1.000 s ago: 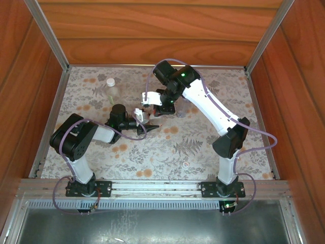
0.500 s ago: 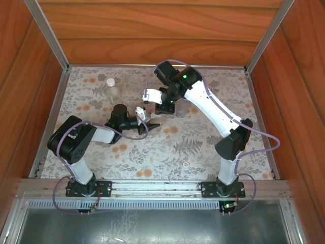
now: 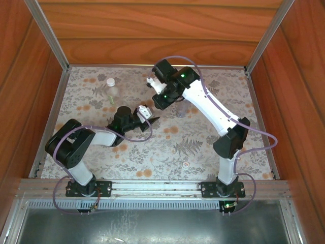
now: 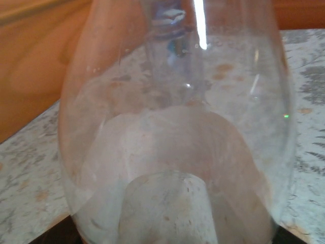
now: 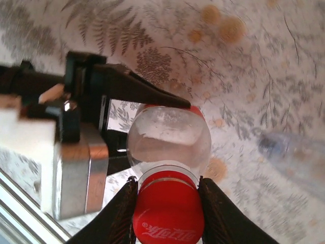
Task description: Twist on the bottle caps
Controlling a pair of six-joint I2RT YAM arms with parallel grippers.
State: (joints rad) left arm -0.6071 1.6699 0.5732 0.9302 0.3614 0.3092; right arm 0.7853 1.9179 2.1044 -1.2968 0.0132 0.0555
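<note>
In the right wrist view a red cap (image 5: 167, 213) sits on the neck of a clear bottle (image 5: 168, 137) that has a red label low down. My right gripper (image 5: 167, 182) is shut on that cap from above. A black finger (image 5: 134, 86) of my left gripper (image 3: 147, 116) lies against the bottle's side, gripping it. In the left wrist view the bottle's clear wall (image 4: 177, 132) stands right in front of the camera. A slim bluish bottle (image 5: 294, 157) stands uncapped just to the right, and from above the slim bottle (image 3: 180, 109) is beside my right gripper (image 3: 158, 100).
A wider clear bottle (image 3: 110, 87) with a white cap on it stands at the back left. A small white cap (image 3: 186, 164) lies on the flowered cloth (image 3: 152, 152) near the front middle. Wooden walls and metal rails enclose the table.
My right wrist has turned on the red cap, its white camera block swinging toward the back. My left gripper with the bottle has shifted slightly back.
</note>
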